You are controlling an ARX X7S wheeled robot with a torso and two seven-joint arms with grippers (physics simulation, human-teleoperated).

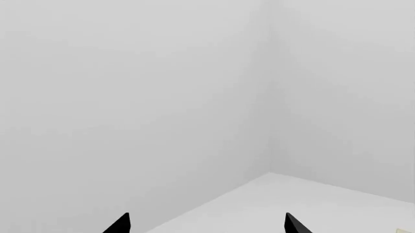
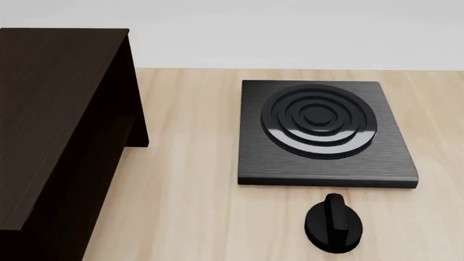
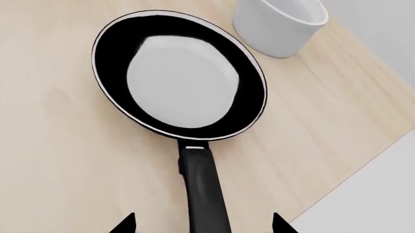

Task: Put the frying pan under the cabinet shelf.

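Observation:
The frying pan [image 3: 180, 77] lies flat on the light wooden table, round and black with a thin pale rim and a glossy inside; its long black handle [image 3: 206, 189] runs back between my right gripper's tips. My right gripper [image 3: 204, 225] is open, one fingertip [image 3: 124, 224] on each side of the handle and apart from it. The cabinet shelf [image 2: 58, 136], big and dark brown, fills the left of the head view. My left gripper [image 1: 207, 224] is open and empty, facing bare grey walls. The pan is out of the head view.
A white round bowl [image 3: 280, 24] stands just beyond the pan's rim, close to the table edge. A square black stove plate [image 2: 323, 130] with concentric rings sits right of the cabinet, a black knob [image 2: 333, 224] in front of it. Bare wood lies between cabinet and stove.

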